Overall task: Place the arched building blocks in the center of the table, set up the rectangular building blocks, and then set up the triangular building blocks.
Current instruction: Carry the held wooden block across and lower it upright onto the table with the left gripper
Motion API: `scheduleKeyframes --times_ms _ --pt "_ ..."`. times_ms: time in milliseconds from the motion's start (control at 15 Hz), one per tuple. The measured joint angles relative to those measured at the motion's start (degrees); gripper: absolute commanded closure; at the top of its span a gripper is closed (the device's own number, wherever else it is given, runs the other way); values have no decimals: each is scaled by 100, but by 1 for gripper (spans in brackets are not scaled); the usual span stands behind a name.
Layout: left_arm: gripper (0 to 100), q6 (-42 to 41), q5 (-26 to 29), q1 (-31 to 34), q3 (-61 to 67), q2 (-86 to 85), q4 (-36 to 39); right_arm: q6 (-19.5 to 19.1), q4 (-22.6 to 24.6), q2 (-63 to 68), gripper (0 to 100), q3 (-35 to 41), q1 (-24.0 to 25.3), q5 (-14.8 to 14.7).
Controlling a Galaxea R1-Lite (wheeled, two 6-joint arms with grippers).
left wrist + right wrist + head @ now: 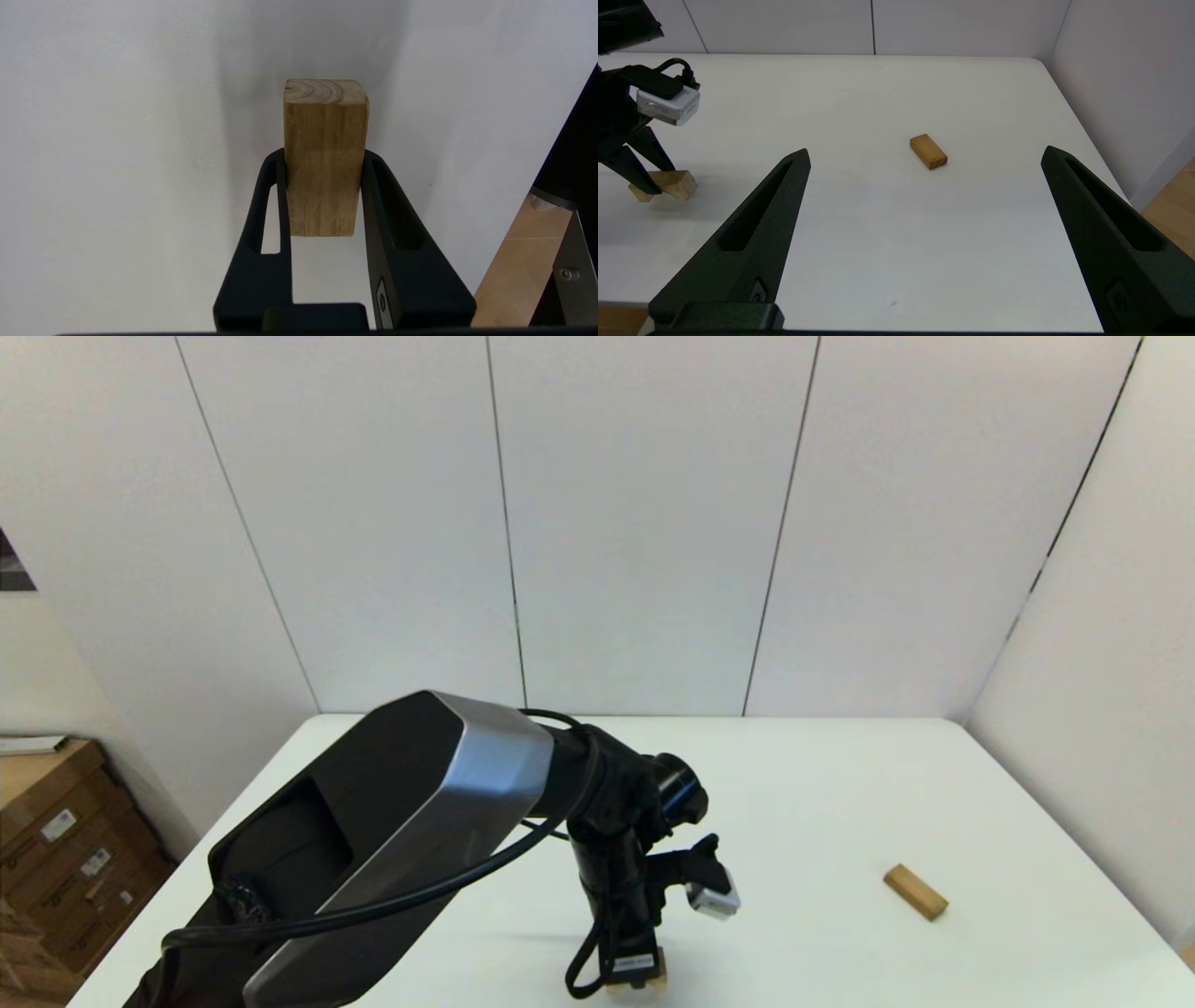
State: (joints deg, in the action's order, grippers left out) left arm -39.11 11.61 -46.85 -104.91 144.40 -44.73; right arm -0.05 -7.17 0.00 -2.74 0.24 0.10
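Note:
My left gripper [322, 156] is shut on a chunky light-wood block [324, 116], which I take for the arched building block; its cut-out does not show. In the right wrist view this block [675, 183] hangs tilted just above the table [840, 784], held by the left gripper [640, 172]. In the head view the left gripper [635, 978] is at the bottom centre. The rectangular building block [915, 891] lies flat at the table's right, also seen as the brown bar [928, 151]. My right gripper [925, 150] stands open, well back from that bar. The triangular building block is out of view.
The left arm's large black and silver links [392, 840] fill the lower left of the head view and hide the table there. White wall panels [644, 523] close off the back and right sides. Cardboard boxes [65, 859] stand on the floor at the left.

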Motion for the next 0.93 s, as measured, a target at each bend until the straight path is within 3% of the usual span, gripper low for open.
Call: scheduleKeyframes --times_ms 933 --pt "100 -30 -6 -133 63 12 85 0 0 2 0 2 -2 -2"
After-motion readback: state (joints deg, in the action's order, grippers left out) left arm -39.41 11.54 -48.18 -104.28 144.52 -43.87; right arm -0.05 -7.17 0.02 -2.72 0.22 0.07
